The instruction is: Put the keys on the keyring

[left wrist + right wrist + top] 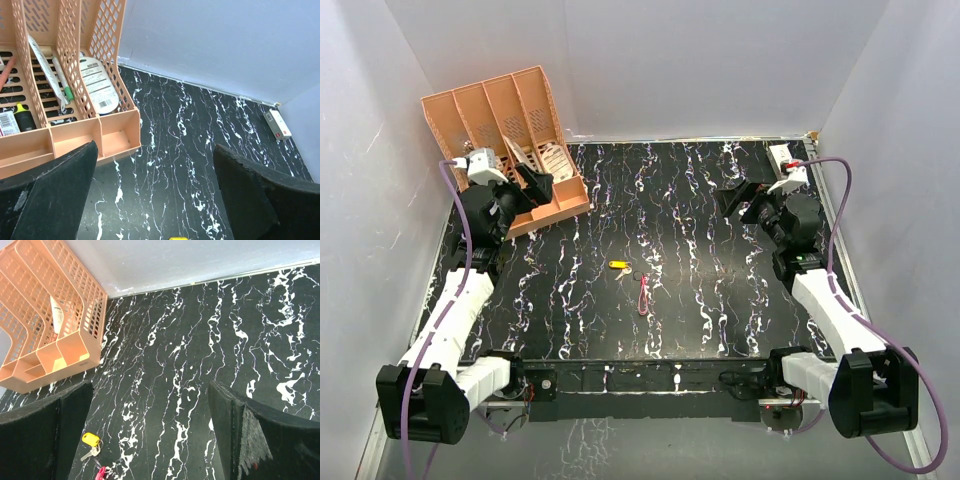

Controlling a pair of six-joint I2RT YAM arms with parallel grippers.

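A tiny key with a yellow head (617, 265) lies on the black marbled table near its middle. The pinkish-red strap of the keyring (643, 297) lies just to the key's right and nearer me, its dark ring end toward the key. My left gripper (535, 185) is open and empty, raised at the back left by the organizer. My right gripper (735, 197) is open and empty, raised at the back right. In the right wrist view the key (90, 439) and the tip of the strap (101, 473) show at the lower left of the open gripper (150, 410). In the left wrist view only the key's yellow edge (178, 238) shows below the open gripper (155, 170).
An orange mesh desk organizer (505, 130) holding pens and cards stands at the back left corner, also in the left wrist view (115, 130) and the right wrist view (50, 320). A small white device (276, 124) lies by the back right wall. White walls enclose the table.
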